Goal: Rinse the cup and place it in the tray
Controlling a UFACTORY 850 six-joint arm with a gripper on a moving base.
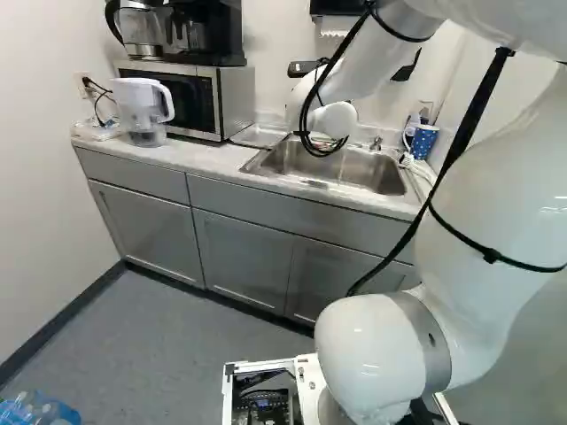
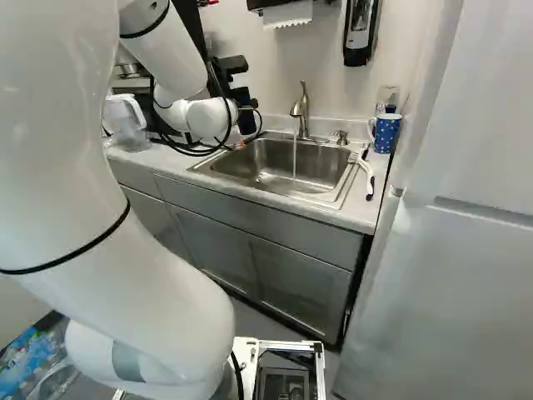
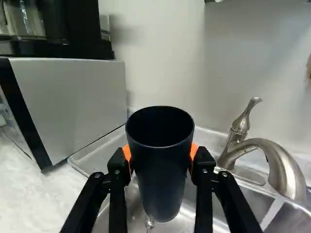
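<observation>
Cup (image 3: 163, 170) between both orange pads (image 3: 127, 152), snug in the grip of the hand (image 2: 247, 122)

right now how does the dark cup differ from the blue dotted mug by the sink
The dark cup is plain, while the mug is blue with white dots. The cup shows no handle; the mug has a white one. The cup is held in the hand, whereas the mug stands on the counter beside the sink. Both are taller than wide.
</observation>
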